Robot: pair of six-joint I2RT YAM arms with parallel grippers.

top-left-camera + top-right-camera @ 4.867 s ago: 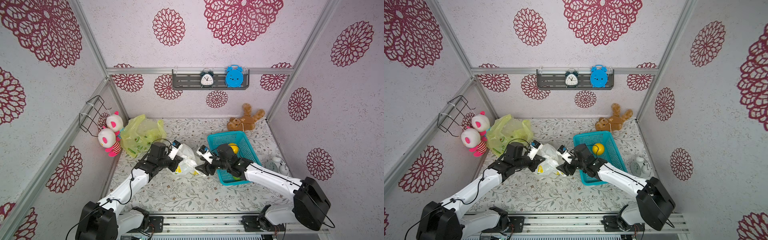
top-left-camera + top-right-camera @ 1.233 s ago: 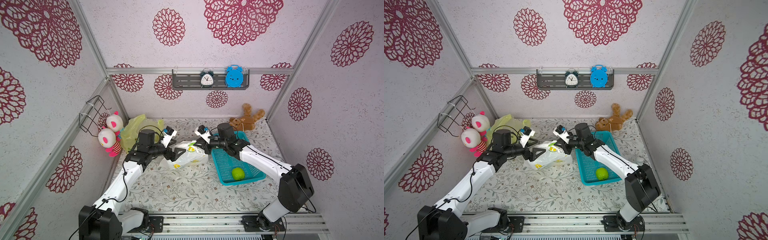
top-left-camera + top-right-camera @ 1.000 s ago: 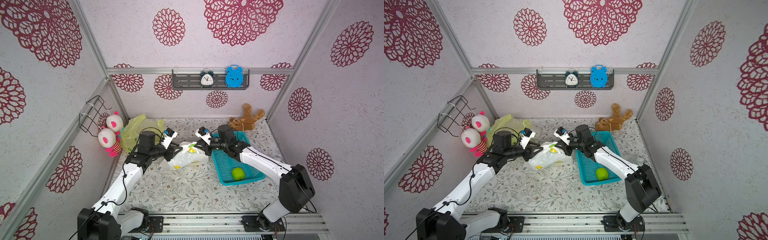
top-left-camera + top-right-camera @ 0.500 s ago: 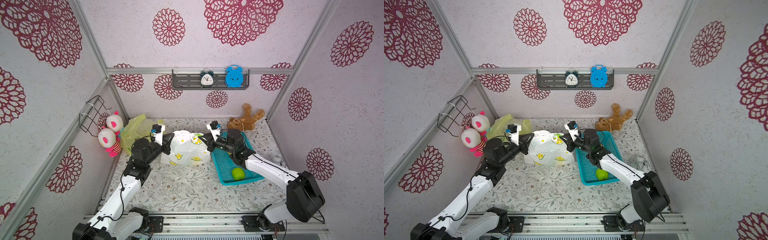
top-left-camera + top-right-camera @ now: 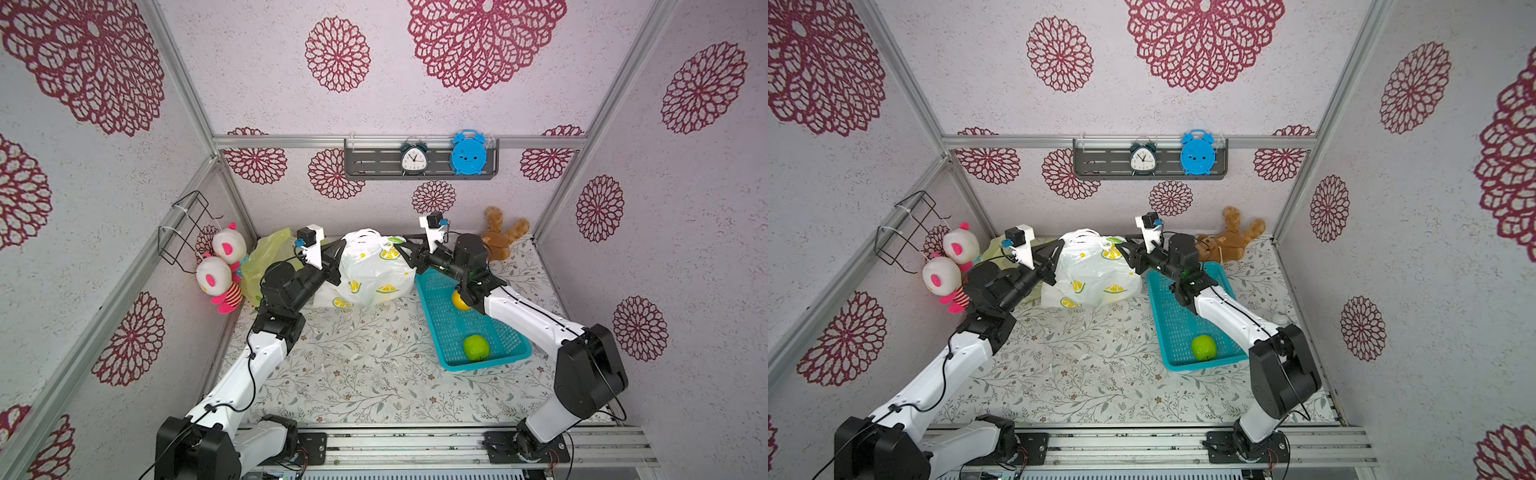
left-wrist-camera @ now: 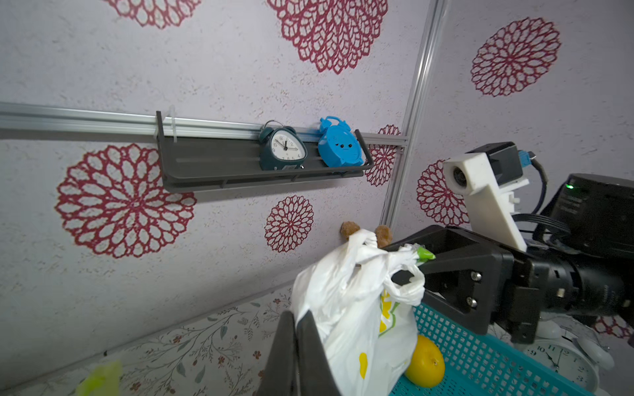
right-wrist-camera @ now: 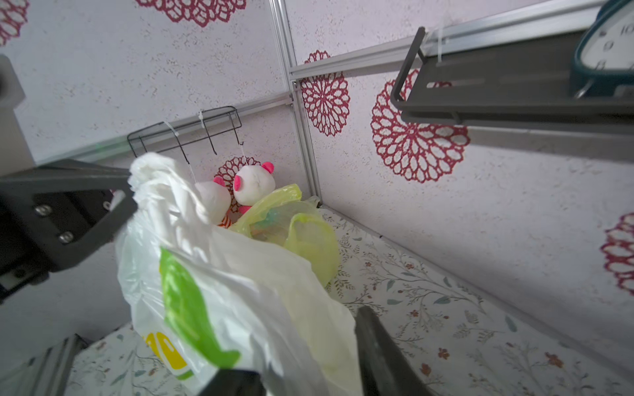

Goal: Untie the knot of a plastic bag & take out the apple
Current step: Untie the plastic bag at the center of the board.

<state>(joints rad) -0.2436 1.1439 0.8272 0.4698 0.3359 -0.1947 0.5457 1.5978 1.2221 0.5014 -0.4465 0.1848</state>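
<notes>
The white plastic bag (image 5: 374,270) with lemon prints hangs lifted between both grippers, its bottom clear of the table. My left gripper (image 5: 337,254) is shut on the bag's left upper edge (image 6: 308,308). My right gripper (image 5: 400,250) stands open around the bag's right top, plastic lying loose between its fingers (image 7: 377,346). The twisted handles and knot (image 6: 403,255) sit at the bag's top, close to the right jaws. No round bulge shows through the bag's bottom; I cannot tell if the apple is inside. A green round fruit (image 5: 476,347) lies in the basket.
The teal basket (image 5: 511,357) stands right of the bag and also holds a yellow lemon (image 6: 425,365). A yellow-green bag (image 7: 302,233) and two pink-and-white plush toys (image 5: 220,270) fill the back left corner. A brown teddy (image 5: 500,237) lies at the back right.
Both arms have raised the bag and carried it toward the back wall. The right gripper's jaws have opened around the bag's top; the left stays shut on it.
</notes>
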